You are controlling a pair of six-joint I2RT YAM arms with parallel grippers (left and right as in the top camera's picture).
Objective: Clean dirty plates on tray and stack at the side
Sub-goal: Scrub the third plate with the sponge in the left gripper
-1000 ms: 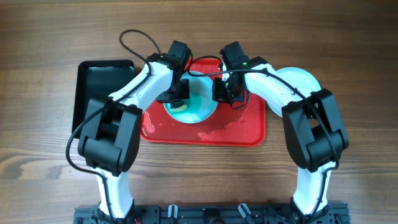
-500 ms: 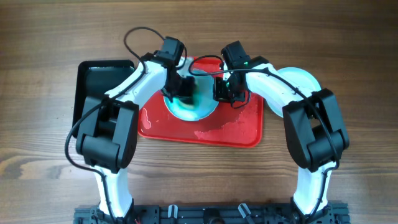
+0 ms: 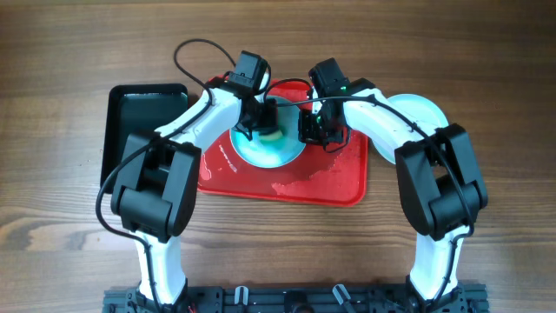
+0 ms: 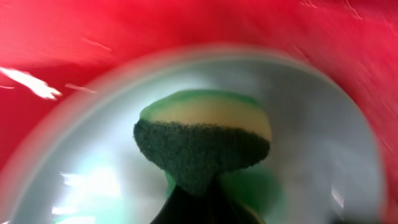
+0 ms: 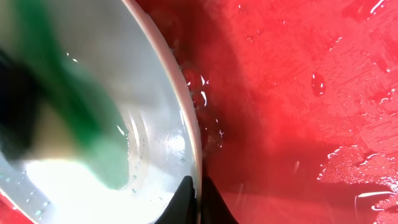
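Overhead: red tray [image 3: 334, 178] sits mid-table [image 3: 486, 52], its surface wet and glossy. One turquoise plate [image 3: 280, 156] lies flat in the tray's upper left part. Left gripper [image 3: 263, 124] is over the plate, closed around a green-and-yellow sponge [image 3: 271, 136] that is pressed on the plate's upper area. Right gripper [image 3: 314, 135] is at the plate's right edge. A black tray [image 3: 139, 109] lies just left of the red one. A pale plate [image 3: 424, 109] rests on the table right of the red tray, partly under the right arm.

Left wrist: view blurred. Sponge [image 4: 202, 143] fills the centre, dark green scouring face toward the camera and a yellow layer behind it, pinched at its lower end between the dark fingers of the left gripper [image 4: 198, 204]. Turquoise plate [image 4: 317, 162] is underneath it, with red tray [image 4: 93, 37] beyond the rim.

Right wrist: right gripper [image 5: 198, 198] has its fingers drawn together on the plate's rim [image 5: 181, 106], one on each side. Soapy water pools inside the plate. A green blur of sponge [image 5: 93, 134] crosses the plate. Tray [image 5: 280, 93] beside it is beaded with droplets.
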